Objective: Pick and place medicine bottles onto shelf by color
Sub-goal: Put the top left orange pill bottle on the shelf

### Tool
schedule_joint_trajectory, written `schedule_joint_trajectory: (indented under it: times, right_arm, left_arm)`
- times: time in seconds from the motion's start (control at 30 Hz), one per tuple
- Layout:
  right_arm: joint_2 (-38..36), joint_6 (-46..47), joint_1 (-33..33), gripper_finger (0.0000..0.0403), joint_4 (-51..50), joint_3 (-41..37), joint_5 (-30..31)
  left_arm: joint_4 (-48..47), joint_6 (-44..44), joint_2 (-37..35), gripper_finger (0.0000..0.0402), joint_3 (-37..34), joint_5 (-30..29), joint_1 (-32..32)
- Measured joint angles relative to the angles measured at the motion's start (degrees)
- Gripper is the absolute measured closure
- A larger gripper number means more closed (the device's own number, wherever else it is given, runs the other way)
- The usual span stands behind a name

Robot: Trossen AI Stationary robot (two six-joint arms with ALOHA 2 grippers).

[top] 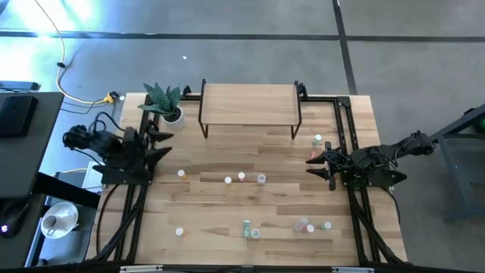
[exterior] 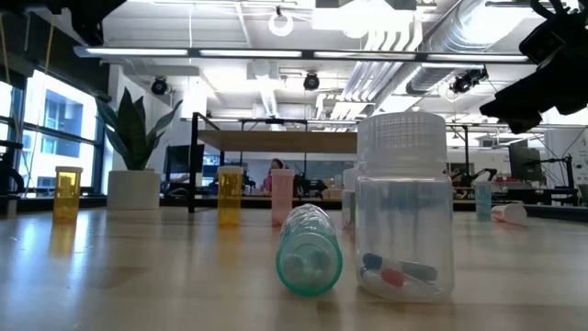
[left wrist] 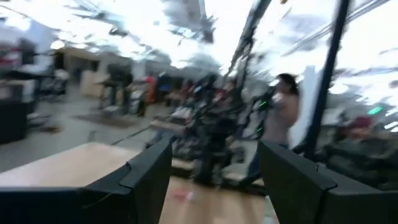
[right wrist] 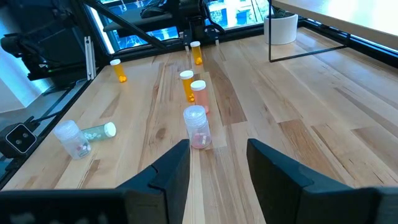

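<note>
Several tiny white-capped medicine bottles are spread over the tabletop. A row stands mid-table (top: 242, 177), and others stand or lie near the front edge (top: 247, 227) (top: 306, 225). One stands at the right near my right arm (top: 317, 139). In the low view a green bottle (exterior: 310, 250) lies on its side beside an upright clear one (exterior: 404, 211). The light-wood shelf (top: 250, 105) stands on black legs at the far middle with nothing on it. My left gripper (top: 164, 145) is open and empty at the left. My right gripper (top: 314, 166) is open and empty at the right, pointing toward the mid-table row (right wrist: 198, 127).
A potted plant (top: 167, 106) stands left of the shelf. Black frame rails run along both table sides (top: 129, 220) (top: 356, 220). A monitor and cables lie off the table's left side. A person (left wrist: 280, 118) stands in the room beyond the table.
</note>
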Motion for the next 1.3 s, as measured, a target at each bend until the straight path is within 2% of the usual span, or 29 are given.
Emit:
schedule_joint_trajectory:
  times: [0.17, 0.37, 0.5, 0.73, 0.93, 1.3]
  right_arm:
    - [0.0, 0.0, 0.02, 0.0254, 0.0, 0.0, 0.01]
    - [-0.01, 0.0, 0.02, 0.0254, 0.0, 0.0, 0.01]
    - [-0.02, 0.0, 0.01, 0.0254, 0.0, -0.01, 0.01]
    - [-0.02, -0.01, 0.01, 0.0254, 0.0, 0.0, 0.01]
    - [-0.02, 0.0, 0.02, 0.0254, 0.0, 0.0, 0.02]
    - [-0.02, -0.02, 0.0, 0.0254, -0.01, 0.0, 0.0]
  left_arm:
    - [-14.89, -3.61, 8.14, 0.0177, 9.26, -7.26, 0.02]
    - [-26.04, -10.63, 19.89, 0.0177, 15.65, -8.75, 0.02]
    - [-31.61, -16.58, 26.47, 0.0177, 17.31, -8.59, 0.02]
    - [-43.47, -33.24, 34.2, 0.0177, 18.18, -8.11, 0.02]
    - [-51.34, -47.69, 37.75, 0.0177, 18.18, -2.13, -0.16]
    - [-55.45, -66.25, 46.61, 0.0177, 18.18, 0.61, -0.98]
